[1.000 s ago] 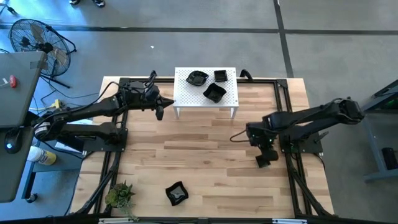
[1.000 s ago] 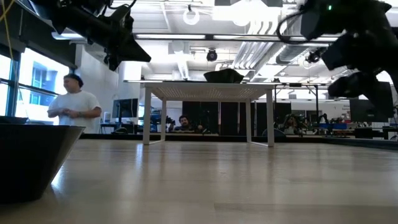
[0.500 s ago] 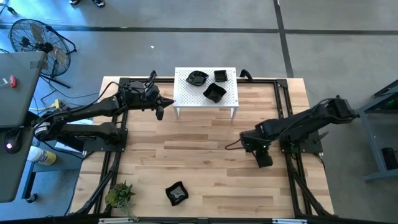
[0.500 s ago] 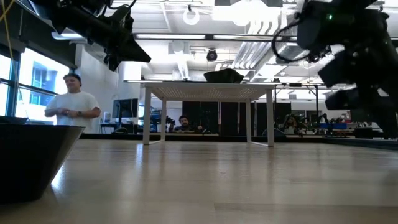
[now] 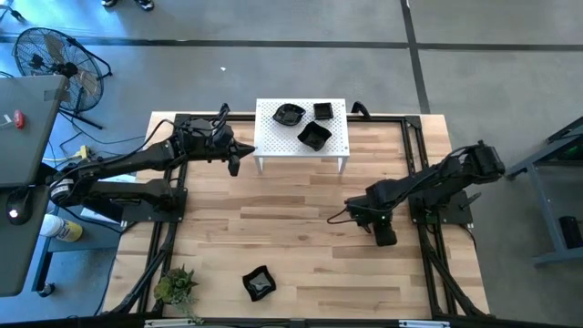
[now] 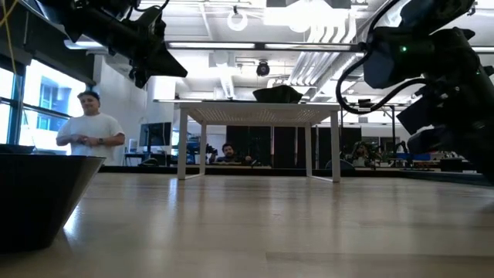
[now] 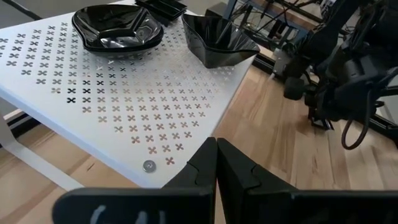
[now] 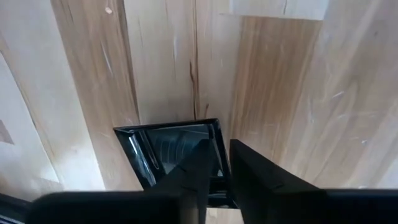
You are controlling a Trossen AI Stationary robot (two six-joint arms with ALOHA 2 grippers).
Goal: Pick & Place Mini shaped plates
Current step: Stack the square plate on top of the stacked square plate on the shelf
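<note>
Wooden tabletop, glossy black square plate (image 8: 177, 155)

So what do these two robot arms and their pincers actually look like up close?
Both arms are matte black, built from slim jointed segments with chunkier blocks at the joints. The left arm and right arm each trail a thin black cable, and a small green light glows on the right one. The left pincer and right pincer each end in two flat, dark, angular fingers.

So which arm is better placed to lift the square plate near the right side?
The right: its end effector already closes on that square plate's rim. The left end effector waits shut beside the white rack.
</note>
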